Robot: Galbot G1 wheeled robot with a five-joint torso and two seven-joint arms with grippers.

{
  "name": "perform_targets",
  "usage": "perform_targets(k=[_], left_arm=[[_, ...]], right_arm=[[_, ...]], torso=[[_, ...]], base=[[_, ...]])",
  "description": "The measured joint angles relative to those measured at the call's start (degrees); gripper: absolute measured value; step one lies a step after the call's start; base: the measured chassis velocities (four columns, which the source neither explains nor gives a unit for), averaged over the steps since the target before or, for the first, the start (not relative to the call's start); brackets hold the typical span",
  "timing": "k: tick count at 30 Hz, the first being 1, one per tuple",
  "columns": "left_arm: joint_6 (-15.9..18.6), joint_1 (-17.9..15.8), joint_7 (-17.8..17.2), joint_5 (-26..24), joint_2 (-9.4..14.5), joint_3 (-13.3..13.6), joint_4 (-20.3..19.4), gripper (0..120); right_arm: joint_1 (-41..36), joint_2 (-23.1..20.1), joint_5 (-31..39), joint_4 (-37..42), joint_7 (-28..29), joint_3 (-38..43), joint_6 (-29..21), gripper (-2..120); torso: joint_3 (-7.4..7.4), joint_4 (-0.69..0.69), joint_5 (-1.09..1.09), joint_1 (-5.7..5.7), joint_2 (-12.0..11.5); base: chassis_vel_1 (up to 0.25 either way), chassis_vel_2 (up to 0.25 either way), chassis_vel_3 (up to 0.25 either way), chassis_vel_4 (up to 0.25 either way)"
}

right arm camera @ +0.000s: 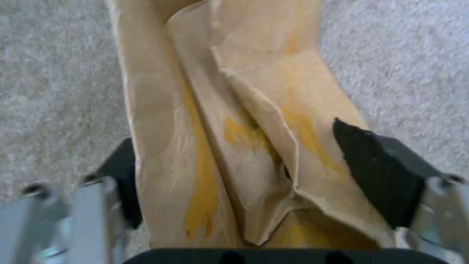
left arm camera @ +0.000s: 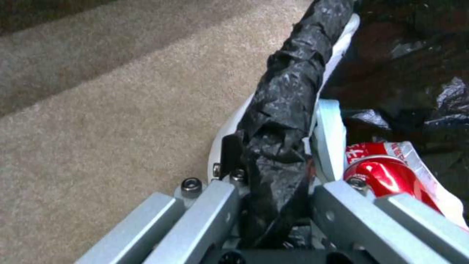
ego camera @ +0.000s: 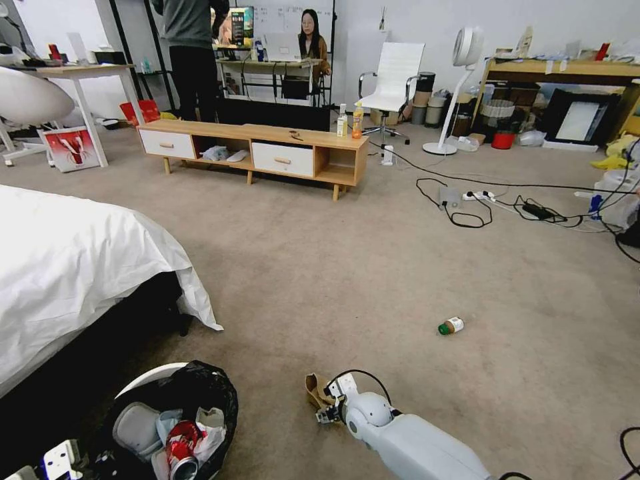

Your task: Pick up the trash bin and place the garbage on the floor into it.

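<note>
The left tool (left arm camera: 273, 183) is clamped on the rim of the trash bin (ego camera: 143, 381), one finger (left arm camera: 231, 154) outside the white wall and the other inside, with the crinkly black bag (left arm camera: 288, 99) bunched over the rim between them. In the head view this tool (ego camera: 63, 460) sits at the lower left corner, at the bin's near edge. Just past the inner finger lies a red soda can (left arm camera: 386, 176) inside the bin; the head view shows the same can (ego camera: 181, 445) among white tissues (ego camera: 212, 427) and a grey pale piece against the black liner.

The right tool (right arm camera: 244, 183) is at the floor (ego camera: 373, 267), low in the centre of the head view at the end of the pale grey arm (ego camera: 407, 440). Its two black fingers (right arm camera: 376, 168) stand on either side of a piece of torn brown cardboard (right arm camera: 234, 110), creased and streaked with yellow, and they are still wide open, only starting to close on it. In the head view the cardboard (ego camera: 316, 392) pokes out beyond the tool (ego camera: 328, 410), just beside the bin to its right.

Further out on the beige carpet, well apart from both tools, a small green-capped bottle (ego camera: 451, 326) lies on its side. A bed (ego camera: 73, 267) with a white cover lies left of the bin, and a low wooden cabinet (ego camera: 253, 152) stands across the room.
</note>
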Motion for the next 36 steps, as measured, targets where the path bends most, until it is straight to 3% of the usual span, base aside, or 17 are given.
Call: perform_targets(k=[4,9,12,17,22,33,36], left_arm=[[0.0,-0.1,0.0,0.1,-0.1,0.1,0.1,1],[0.0,-0.1,0.0,0.1,0.0,0.1,0.2,1],[0.0,-0.2,0.0,0.1,0.0,0.1,0.2,1],[0.0,-0.3,0.1,0.1,0.2,0.1,0.3,1],[0.0,-0.5,0.1,0.1,0.2,0.3,0.3,1],[0.0,-0.9,-0.2,-0.5,1.0,0.6,-0.4,1],[0.0,-0.8,-0.5,-0.9,1.4,0.7,-1.0,1]], right_arm=[[-0.2,0.1,-0.5,-0.2,0.0,0.0,0.4,69],[-0.4,0.0,-0.7,0.5,-0.1,-0.1,0.7,44],[-0.4,-0.1,-0.7,0.9,-0.1,-0.2,0.8,39],[-0.6,-0.7,-0.6,2.4,0.0,-0.3,1.1,16],[-1.0,-2.0,0.0,5.0,0.2,-0.1,1.4,0],[-2.3,-6.5,2.0,14.2,2.1,2.7,1.6,0],[-2.7,-9.6,2.6,19.2,3.7,4.4,2.0,0]], torso=[[0.00,0.00,0.00,0.00,0.0],[0.00,0.00,0.00,0.00,0.0],[0.00,0.00,0.00,-0.01,0.0],[0.00,0.00,0.00,0.00,0.0],[0.00,0.00,0.00,0.00,0.0],[0.00,0.00,0.00,0.00,0.0],[0.00,0.00,0.01,-0.01,0.0]], base=[[0.000,0.000,0.000,0.000],[0.000,0.000,0.000,0.000],[0.000,0.000,0.000,0.000],[0.000,0.000,0.000,0.000],[0.000,0.000,0.000,0.000],[0.000,0.000,0.000,0.000],[0.000,0.000,0.000,0.000]])
